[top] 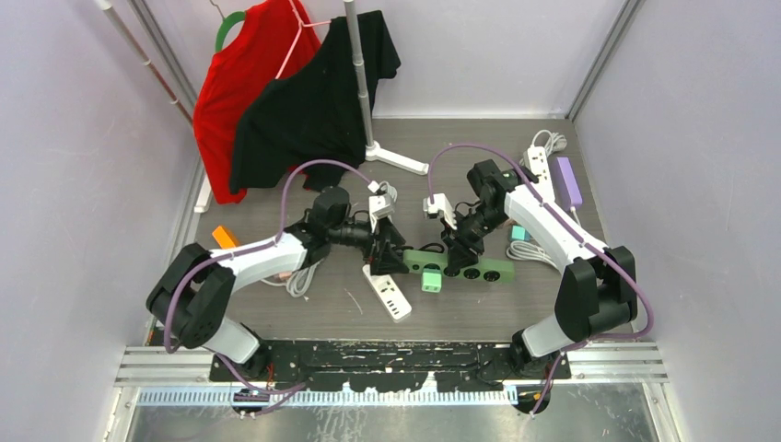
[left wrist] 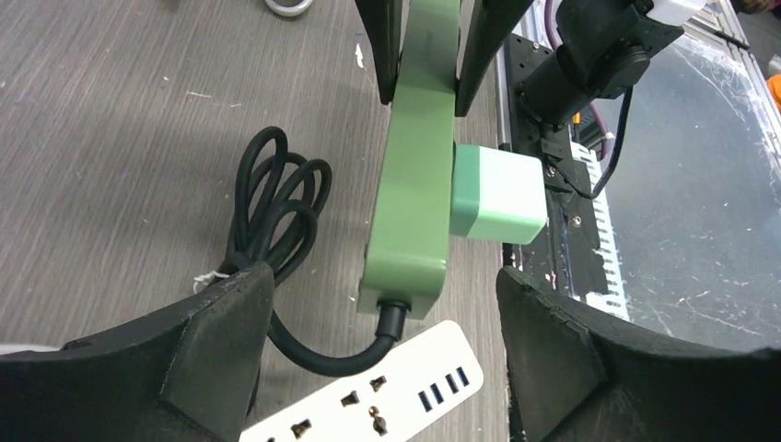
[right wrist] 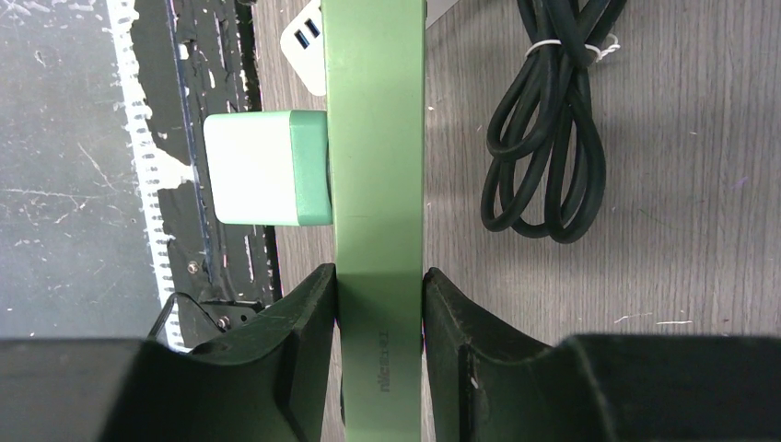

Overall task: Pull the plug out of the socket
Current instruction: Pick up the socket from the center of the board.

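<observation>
Left hand [left wrist: 382,285] fingers stand wide apart, touching nothing; ahead between them lies the cord end of the green power strip [left wrist: 419,166], its mint-and-white plug [left wrist: 497,195] seated in the socket and jutting toward the table's [left wrist: 110,138] near edge. Right hand [right wrist: 379,274] is clamped across the strip's narrow body just beside the plug. Judgement: bracket the plug alone, close firmly, then pull straight along the prongs, no twisting, with the right hand bracing the strip.

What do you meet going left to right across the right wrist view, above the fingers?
In order: green-and-white plug → green power strip → coiled black cable.
</observation>
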Tool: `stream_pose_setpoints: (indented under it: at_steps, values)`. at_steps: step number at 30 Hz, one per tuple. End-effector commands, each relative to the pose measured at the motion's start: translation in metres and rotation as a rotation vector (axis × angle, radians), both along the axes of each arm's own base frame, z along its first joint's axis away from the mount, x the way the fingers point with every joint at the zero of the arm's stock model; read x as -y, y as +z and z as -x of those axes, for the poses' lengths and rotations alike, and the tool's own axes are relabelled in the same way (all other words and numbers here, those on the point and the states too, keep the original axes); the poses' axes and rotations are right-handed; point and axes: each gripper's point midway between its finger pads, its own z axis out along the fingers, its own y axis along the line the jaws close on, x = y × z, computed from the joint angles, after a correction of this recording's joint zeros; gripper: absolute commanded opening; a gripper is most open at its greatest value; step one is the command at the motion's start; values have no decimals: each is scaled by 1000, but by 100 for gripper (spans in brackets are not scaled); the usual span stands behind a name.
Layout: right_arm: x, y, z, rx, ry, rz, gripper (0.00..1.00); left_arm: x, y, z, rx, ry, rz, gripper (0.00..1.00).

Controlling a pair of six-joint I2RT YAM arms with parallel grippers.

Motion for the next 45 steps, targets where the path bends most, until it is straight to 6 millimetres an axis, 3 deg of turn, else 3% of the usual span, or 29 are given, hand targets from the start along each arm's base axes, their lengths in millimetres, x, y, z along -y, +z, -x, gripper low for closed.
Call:
stream_pose_setpoints:
  at_steps: [1, 4, 12, 22, 25, 26, 27, 28, 30, 33, 38, 42, 45]
  values:
    - [-9, 15, 3, 42, 28, -64, 1, 16, 25, -5, 130, -78, 97, 89]
    - [-10, 15, 3, 38, 30, -67, 1, 27, 22, -2, 133, -119, 100, 88]
    - [-11, 15, 3, 33, 31, -72, 1, 50, 6, 13, 58, -224, 98, 65]
    - [-10, 16, 1, 42, 24, -66, 1, 46, -7, 19, -17, -256, 33, 2]
    - [-11, 14, -9, 60, -38, -46, 2, 45, -7, 12, -51, -200, 25, 0]
    - [-10, 14, -14, 73, -69, -37, 13, 44, -5, 6, -67, -168, 30, 0]
    - [-10, 14, -21, 95, -106, -32, 33, 43, -5, 3, -92, -137, 40, 0]
    - [-10, 14, -26, 114, -137, -32, 44, 42, -4, -1, -118, -103, 53, 0]
    - [-8, 21, -33, 158, -189, -48, 61, 40, -5, -6, -185, -26, 75, 0]
    - [-4, 35, -43, 226, -270, -87, 77, 35, -18, -10, -256, 99, 103, 0]
    - [1, 64, -49, 308, -360, -192, 86, 25, -29, -28, -325, 327, 193, 0]
    - [-12, 78, -23, 254, -294, -342, 87, 26, -28, -39, -373, 448, 240, 0]
    - [-19, 73, -2, 240, -194, -415, 87, 31, -30, -48, -464, 542, 243, 0]
